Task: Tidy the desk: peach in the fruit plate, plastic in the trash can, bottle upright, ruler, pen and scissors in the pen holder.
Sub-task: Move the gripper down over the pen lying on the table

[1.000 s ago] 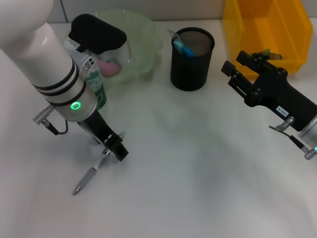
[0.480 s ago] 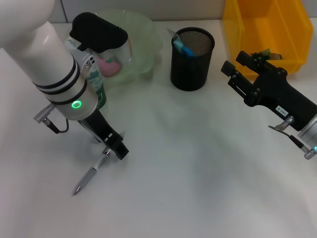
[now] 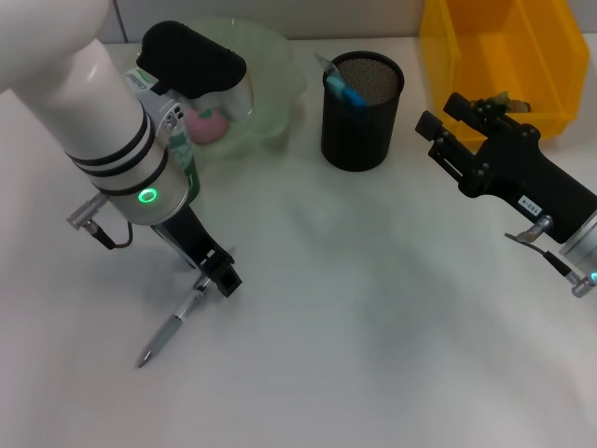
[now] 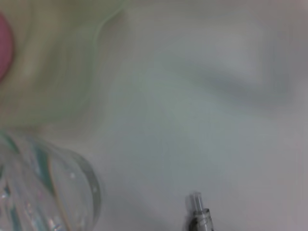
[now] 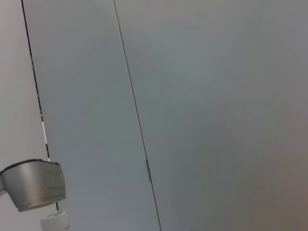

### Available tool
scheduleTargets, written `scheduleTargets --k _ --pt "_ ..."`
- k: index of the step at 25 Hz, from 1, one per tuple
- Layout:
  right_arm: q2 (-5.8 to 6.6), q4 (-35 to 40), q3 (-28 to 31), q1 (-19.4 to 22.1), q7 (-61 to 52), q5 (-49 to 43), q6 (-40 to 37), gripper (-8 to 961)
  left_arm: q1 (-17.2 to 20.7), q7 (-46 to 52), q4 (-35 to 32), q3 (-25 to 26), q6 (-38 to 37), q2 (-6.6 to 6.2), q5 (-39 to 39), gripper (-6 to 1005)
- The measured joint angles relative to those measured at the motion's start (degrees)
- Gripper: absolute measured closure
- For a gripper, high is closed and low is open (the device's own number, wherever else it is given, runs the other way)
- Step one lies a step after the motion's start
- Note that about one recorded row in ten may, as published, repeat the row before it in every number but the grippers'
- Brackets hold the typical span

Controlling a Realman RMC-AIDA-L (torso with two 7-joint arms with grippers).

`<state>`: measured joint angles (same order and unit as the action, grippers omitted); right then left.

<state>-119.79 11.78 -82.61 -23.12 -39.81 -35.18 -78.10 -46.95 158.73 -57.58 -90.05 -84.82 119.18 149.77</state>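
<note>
A silver pen (image 3: 171, 329) lies flat on the white table at the front left; its end (image 4: 197, 215) also shows in the left wrist view. My left gripper (image 3: 216, 276) hovers low over the pen's upper end, open, holding nothing. Behind the left arm, the bottle (image 3: 188, 170) with a green label stands upright (image 4: 43, 192). The pink peach (image 3: 207, 123) rests in the pale green fruit plate (image 3: 266, 65). A blue-handled item (image 3: 347, 91) sticks out of the black mesh pen holder (image 3: 362, 121). My right gripper (image 3: 443, 119) is parked open at the right, above the table.
The yellow trash can (image 3: 508, 51) stands at the back right, just behind the right gripper. The fruit plate's rim (image 4: 72, 72) lies close to the bottle. Bare table stretches across the middle and front.
My left arm has shifted slightly back and to the right above the pen. The pen and the right arm have not moved.
</note>
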Motion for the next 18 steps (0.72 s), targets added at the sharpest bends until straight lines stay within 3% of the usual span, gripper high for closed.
scheduleTargets --k 3,18 --pt "0.0 0.0 0.0 -0.12 0.0 0.03 0.28 470 -0.11 -0.01 0.07 -0.56 0.01 0.0 0.1 394" --pt "0.0 0.03 0.0 -0.87 0.0 0.12 1.0 470 -0.45 -0.35 0.18 -0.92 0.37 0.0 0.26 398"
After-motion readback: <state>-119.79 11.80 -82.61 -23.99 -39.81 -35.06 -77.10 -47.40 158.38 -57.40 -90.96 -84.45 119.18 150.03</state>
